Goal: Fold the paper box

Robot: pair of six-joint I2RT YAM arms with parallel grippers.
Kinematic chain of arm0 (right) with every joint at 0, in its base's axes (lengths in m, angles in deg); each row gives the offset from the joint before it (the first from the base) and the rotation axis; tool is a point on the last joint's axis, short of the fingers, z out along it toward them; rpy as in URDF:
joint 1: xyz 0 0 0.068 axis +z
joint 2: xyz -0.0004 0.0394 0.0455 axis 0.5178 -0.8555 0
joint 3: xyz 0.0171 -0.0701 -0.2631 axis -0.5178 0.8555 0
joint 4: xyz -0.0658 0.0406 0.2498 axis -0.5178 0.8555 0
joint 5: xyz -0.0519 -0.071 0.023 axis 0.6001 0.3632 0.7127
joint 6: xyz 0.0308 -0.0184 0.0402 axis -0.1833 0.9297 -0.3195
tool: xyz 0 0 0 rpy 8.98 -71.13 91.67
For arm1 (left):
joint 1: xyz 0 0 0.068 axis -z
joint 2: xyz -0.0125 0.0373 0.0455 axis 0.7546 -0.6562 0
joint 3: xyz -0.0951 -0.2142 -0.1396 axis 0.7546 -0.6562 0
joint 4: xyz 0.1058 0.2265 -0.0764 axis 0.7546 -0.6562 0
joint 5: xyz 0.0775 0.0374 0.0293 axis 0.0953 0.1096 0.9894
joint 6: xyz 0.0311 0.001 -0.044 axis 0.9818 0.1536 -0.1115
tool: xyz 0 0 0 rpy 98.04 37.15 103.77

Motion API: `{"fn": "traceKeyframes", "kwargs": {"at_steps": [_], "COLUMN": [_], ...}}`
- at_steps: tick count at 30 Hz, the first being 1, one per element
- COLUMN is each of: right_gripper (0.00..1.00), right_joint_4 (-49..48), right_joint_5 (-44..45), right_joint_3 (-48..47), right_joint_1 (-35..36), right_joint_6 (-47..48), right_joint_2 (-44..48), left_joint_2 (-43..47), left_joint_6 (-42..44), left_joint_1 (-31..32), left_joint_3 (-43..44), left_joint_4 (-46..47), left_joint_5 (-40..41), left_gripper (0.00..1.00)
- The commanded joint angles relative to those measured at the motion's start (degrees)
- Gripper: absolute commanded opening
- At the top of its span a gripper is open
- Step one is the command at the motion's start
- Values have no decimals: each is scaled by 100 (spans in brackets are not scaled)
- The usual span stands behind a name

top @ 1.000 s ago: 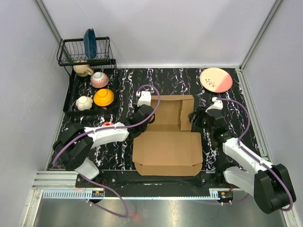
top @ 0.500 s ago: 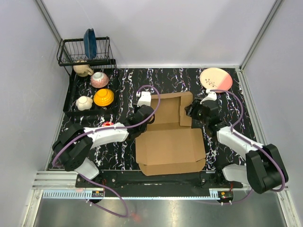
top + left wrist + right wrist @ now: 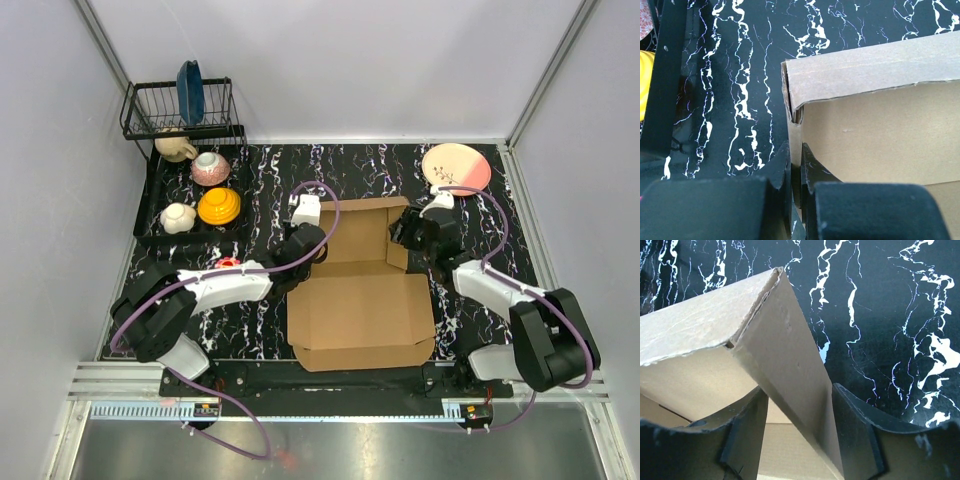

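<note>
Your left arm reaches from its base at the near left corner, forearm laid low across the black marbled table (image 3: 260, 180) toward the right, wrist turned in at the left side of the paper box (image 3: 360, 300). The left gripper (image 3: 300, 248) is pinched tight on the box's upright left wall; in the wrist view its two fingers (image 3: 777, 172) meet on the thin cardboard edge, just below the corner where the back wall folds over.

Your right arm rises from the near right corner and doubles back, forearm angling up and to the left, wrist bent so the right gripper (image 3: 408, 232) points in at the box's far right corner. Its jaws stand partly apart and straddle a raised side flap. In the wrist view that flap slants between the fingers (image 3: 855, 430); you cannot tell whether they press on it.

The box sits mid-table between the two arms, its large lid panel lying flat toward the bases and its back and side walls lifted at the far end. A pink plate (image 3: 456, 168) lies well beyond the right gripper.
</note>
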Motion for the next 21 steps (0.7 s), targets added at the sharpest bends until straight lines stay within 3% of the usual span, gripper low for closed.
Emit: {"fn": "traceKeyframes", "kwargs": {"at_steps": [1, 5, 10, 15, 17, 18, 21], "right_gripper": [58, 39, 23, 0, 1, 15, 32], "right_joint_4": [-282, -168, 25, 727, 868, 939, 1123], "right_joint_5": [39, 3, 249, 601, 654, 628, 610], "right_joint_3": [-373, -628, -417, -487, -505, -487, -426], "right_joint_1": [16, 7, 25, 165, 235, 244, 279], "right_joint_6": [145, 251, 268, 356, 357, 348, 330], "right_joint_2": [-287, -603, -420, -191, -95, -59, 20], "left_joint_2": [143, 187, 231, 179, 170, 161, 143], "left_joint_6": [217, 225, 217, 146, 129, 120, 102], "left_joint_1": [82, 91, 91, 91, 91, 100, 109], "left_joint_3": [-56, -73, -38, 129, 155, 181, 190], "left_joint_4": [42, 24, -72, -318, -336, -336, -336], "left_joint_5": [-198, -206, -224, -303, -338, -338, -356], "left_gripper": [0, 0, 0, 0, 0, 0, 0]}}
